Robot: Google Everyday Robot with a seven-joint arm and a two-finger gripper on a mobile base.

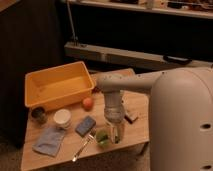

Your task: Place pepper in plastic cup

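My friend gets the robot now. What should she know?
Gripper: down at the table's front edge, just right of the plastic cup.
Pepper: can't be seen by itself; something green sits at the cup, maybe the pepper.
Done: arm brought to the cup.
Left: check the pepper is inside, then lift the arm away.
Nearby: orange ball, blue sponge, fork.

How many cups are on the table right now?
3. The plastic cup sits at the front edge, just left of the gripper. A white cup stands left of the blue sponge. A small dark cup sits near the left edge. The arm may hide more.
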